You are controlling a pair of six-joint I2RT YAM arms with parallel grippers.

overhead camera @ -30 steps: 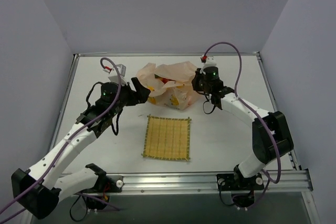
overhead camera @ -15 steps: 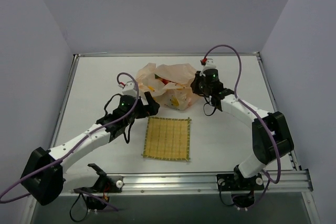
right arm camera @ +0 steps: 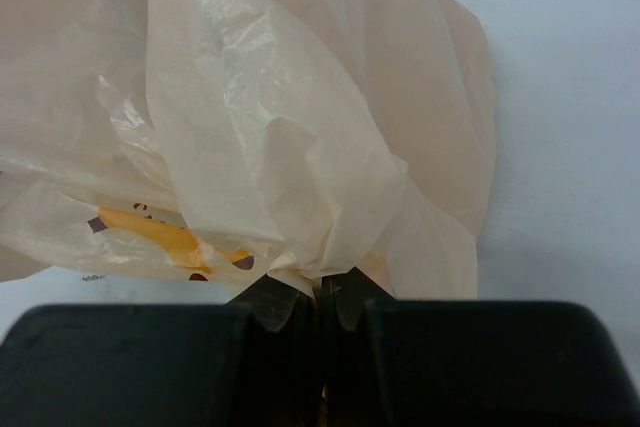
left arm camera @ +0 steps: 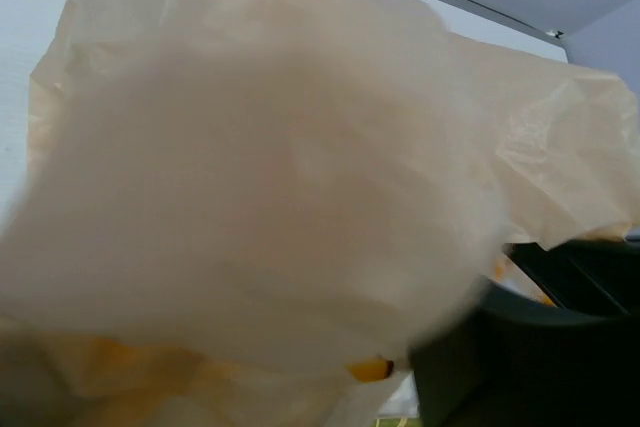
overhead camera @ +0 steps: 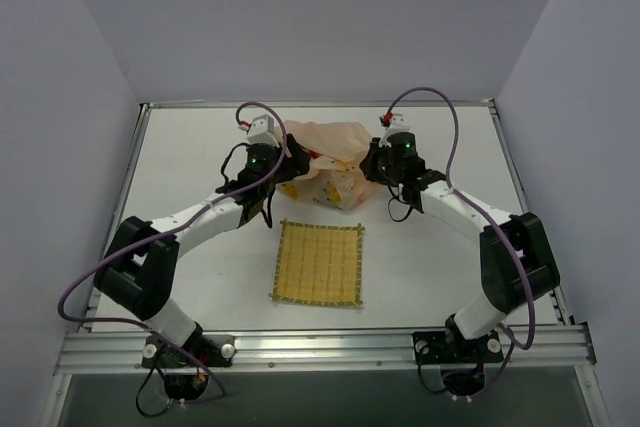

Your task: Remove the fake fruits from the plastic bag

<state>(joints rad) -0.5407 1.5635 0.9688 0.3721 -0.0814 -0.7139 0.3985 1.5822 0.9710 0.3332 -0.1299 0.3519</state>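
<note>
The peach-orange plastic bag [overhead camera: 328,159] lies crumpled at the back middle of the table. A small red spot of the fake fruits [overhead camera: 317,156] shows at its mouth; the pear and mango are hidden. My right gripper [overhead camera: 366,169] is shut on a pinched fold at the bag's right edge, seen close in the right wrist view [right arm camera: 320,285] with the bag [right arm camera: 270,117] bunched above it. My left gripper [overhead camera: 291,173] is pushed against the bag's left side. In the left wrist view the bag [left arm camera: 280,167] fills the frame and only one dark finger [left arm camera: 520,357] shows, set wide to the right.
A yellow woven square mat [overhead camera: 318,263] lies in front of the bag, near the table's middle. The metal rail [overhead camera: 330,347] runs along the near edge. Grey walls close the back and both sides.
My left arm has swung from the left and front up to the bag, and its gripper now presses into the bag's left side. The right gripper has stayed shut on the bag.
</note>
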